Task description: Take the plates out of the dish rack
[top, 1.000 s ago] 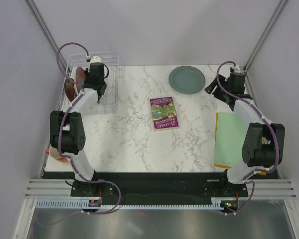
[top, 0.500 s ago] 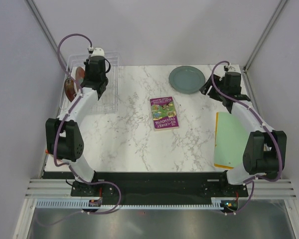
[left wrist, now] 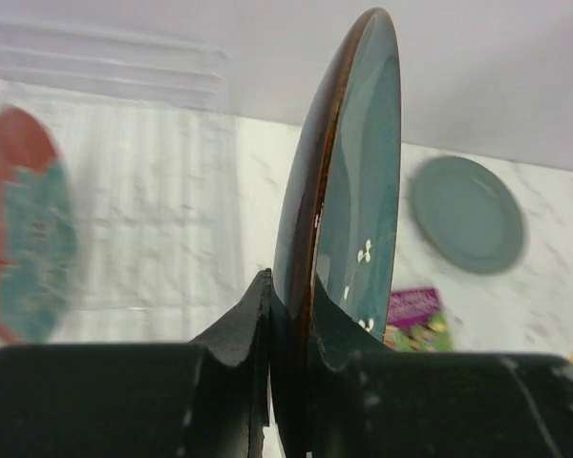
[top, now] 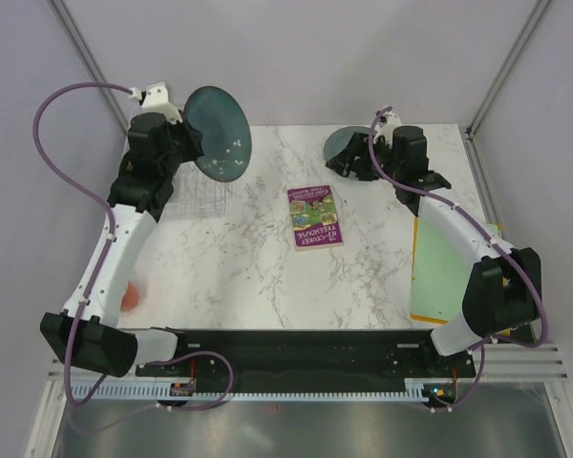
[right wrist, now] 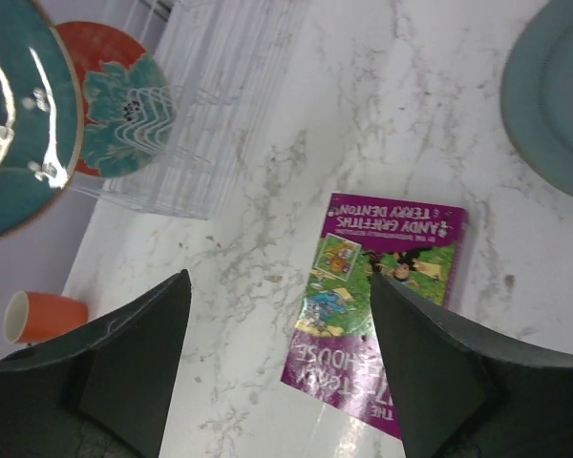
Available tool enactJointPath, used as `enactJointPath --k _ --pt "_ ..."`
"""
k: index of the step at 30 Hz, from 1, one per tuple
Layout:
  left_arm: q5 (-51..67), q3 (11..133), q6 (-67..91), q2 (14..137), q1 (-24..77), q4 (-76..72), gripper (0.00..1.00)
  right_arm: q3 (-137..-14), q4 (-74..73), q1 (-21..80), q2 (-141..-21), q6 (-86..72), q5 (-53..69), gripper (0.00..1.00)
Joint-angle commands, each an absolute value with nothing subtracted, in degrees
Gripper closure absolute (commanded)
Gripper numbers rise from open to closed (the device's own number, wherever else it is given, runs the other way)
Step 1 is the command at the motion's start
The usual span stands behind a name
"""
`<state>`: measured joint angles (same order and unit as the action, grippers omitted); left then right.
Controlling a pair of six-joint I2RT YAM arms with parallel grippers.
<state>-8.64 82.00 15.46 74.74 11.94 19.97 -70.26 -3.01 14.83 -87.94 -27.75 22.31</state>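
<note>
**Item 1, far left.** Orange cup [right wrist: 40,318], on the table [top: 258,267] at its left edge. It is blurred from above and stands apart from the other things.

**Item 2.** Left fingers [left wrist: 239,329], closed narrow on the lower rim of the dark teal plate [top: 218,134]. We record the plate as lifted clear of the table and standing nearly upright on edge, with its glazed face turned to the right (white specks show on the glaze).

**Item 3.** Dish rack [right wrist: 220,95], clear and ribbed, at the far left corner of the table, below the lifted plate. The left arm hides much of it from above.

**Item 4.** Red floral plate [right wrist: 115,110], on edge inside the rack at its left side. We count one. Whether others stand behind it we cannot tell.

**Item 5.** Purple book [top: 314,217], flat at the middle of the table, well apart from the rack and the plates.

**Item 6.** Grey-green plate [left wrist: 468,215], flat on the table at the far side, right of centre.

**Item 7.** Right fingers [right wrist: 134,353], spread wide with nothing between them. From above they overlap the grey-green plate. We cannot tell whether they touch it.

**Item 8, far right.** Green folder [top: 444,267], flat along the table's right edge, partly under the right arm.
</note>
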Motion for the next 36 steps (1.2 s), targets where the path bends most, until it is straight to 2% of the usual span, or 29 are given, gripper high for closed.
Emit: enactJointPath --k 1,7,19,20,21,22,23,24,25,28,29,30,33,35,36 --pt "11.91 73.77 32.76 72.69 12.13 7.49 0.98 -73.12 5.09 16.96 -89.99 -31.9 27.77 0.16" --pt "23.36 65.59 42.87 72.6 12.13 -5.61 0.98 -71.98 11.69 20.91 -92.81 -36.65 29.71 0.15" --pt "31.2 58.19 48.95 72.16 12.22 -19.07 0.98 -70.84 15.29 24.17 -98.26 -39.46 29.79 0.14" --pt "31.55 57.92 49.22 72.42 12.22 -19.86 0.98 -70.84 16.51 24.43 -98.44 -39.64 30.06 0.17" --pt "32.34 57.66 49.65 72.6 12.22 -20.65 0.98 -70.93 17.13 24.43 -98.87 -39.9 31.19 0.2" --pt "32.52 57.4 50.01 72.68 12.22 -21.35 0.98 -71.01 17.49 24.52 -99.05 -39.99 31.81 0.3" --pt "32.61 57.13 50.01 72.77 12.22 -21.53 0.98 -71.1 18.53 24.52 -99.23 -40.08 32.43 0.79" --pt "32.78 56.87 50.01 72.95 12.22 -21.79 0.98 -71.19 18.54 24.52 -99.23 -40.17 32.69 0.96" --pt "32.78 56.43 50.01 72.95 12.22 -22.14 0.98 -71.19 18.81 24.52 -99.14 -40.08 32.87 1.0" --pt "33.4 56.86 49.05 74.26 12.13 -21.8 0.98 -71.89 19.78 24.35 -98.97 -39.11 33.58 1.0" --pt "33.4 57.39 48.35 74.79 12.04 -19.45 0.89 -71.98 17.77 24.35 -98.62 -37.81 32.1 1.0" --pt "32.44 58.18 47.21 75.4 12.04 -17.6 0.66 -73.37 15.58 24.17 -98.0 -36.31 29.99 1.0" --pt "27.19 61.69 40.8 77.17 12.04 -8.81 0.35 -76.62 8.72 22.42 -97.12 -32.54 22.26 1.0" --pt "21.74 64.33 34.91 77.26 12.04 -3.63 0.27 -78.48 4.33 19.79 -97.03 -30.77 16.91 1.0" --pt "15.1 65.21 32.89 77.17 12.04 0.92 0.23 -79.88 3.52 18.73 -97.03 -29.98 15.57 1.0"
